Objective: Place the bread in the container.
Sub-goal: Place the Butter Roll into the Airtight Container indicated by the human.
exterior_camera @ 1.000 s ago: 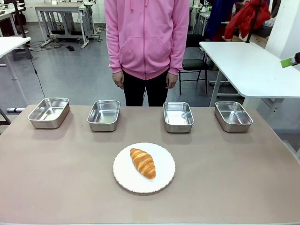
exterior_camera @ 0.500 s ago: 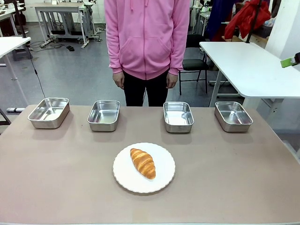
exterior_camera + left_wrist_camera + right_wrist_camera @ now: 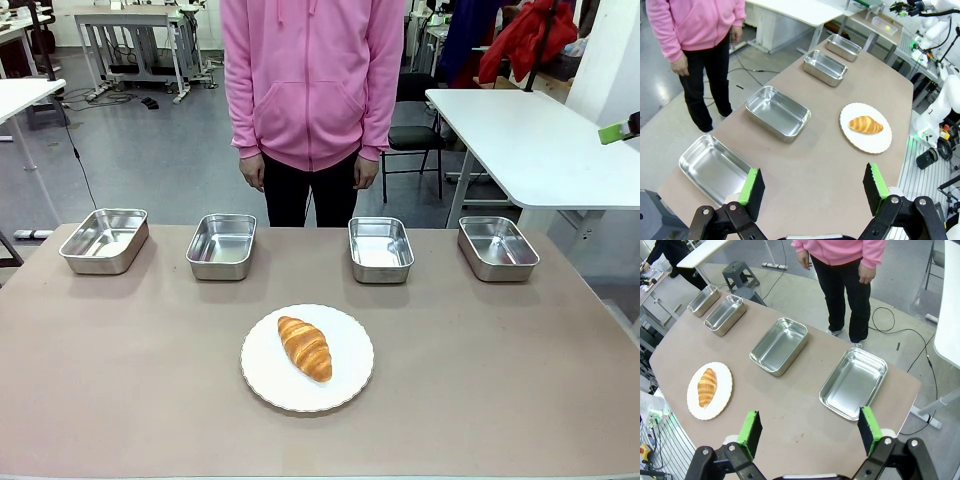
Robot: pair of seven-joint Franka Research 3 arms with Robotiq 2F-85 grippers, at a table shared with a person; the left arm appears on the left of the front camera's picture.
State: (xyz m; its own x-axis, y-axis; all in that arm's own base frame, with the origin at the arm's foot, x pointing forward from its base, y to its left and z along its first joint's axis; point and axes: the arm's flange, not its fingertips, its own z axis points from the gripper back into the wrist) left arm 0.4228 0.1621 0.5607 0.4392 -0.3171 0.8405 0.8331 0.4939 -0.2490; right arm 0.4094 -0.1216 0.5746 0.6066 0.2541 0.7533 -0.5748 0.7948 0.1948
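The bread, a golden-brown croissant (image 3: 305,347), lies on a round white plate (image 3: 270,372) at the table's near middle. Four look-alike steel pans stand empty in a row along the far edge: far left (image 3: 104,240), left of middle (image 3: 221,245), right of middle (image 3: 380,249) and far right (image 3: 497,247). My left gripper (image 3: 813,189) is open, high above the table's left end, with the croissant (image 3: 865,124) far ahead of it. My right gripper (image 3: 810,431) is open above the right end, with the croissant (image 3: 706,386) far off to its left.
A person in a pink hoodie (image 3: 313,75) stands at the far side behind the middle pans, hands hanging down. A white table (image 3: 530,140) stands beyond the right corner. The brown tabletop (image 3: 500,380) is bare around the plate.
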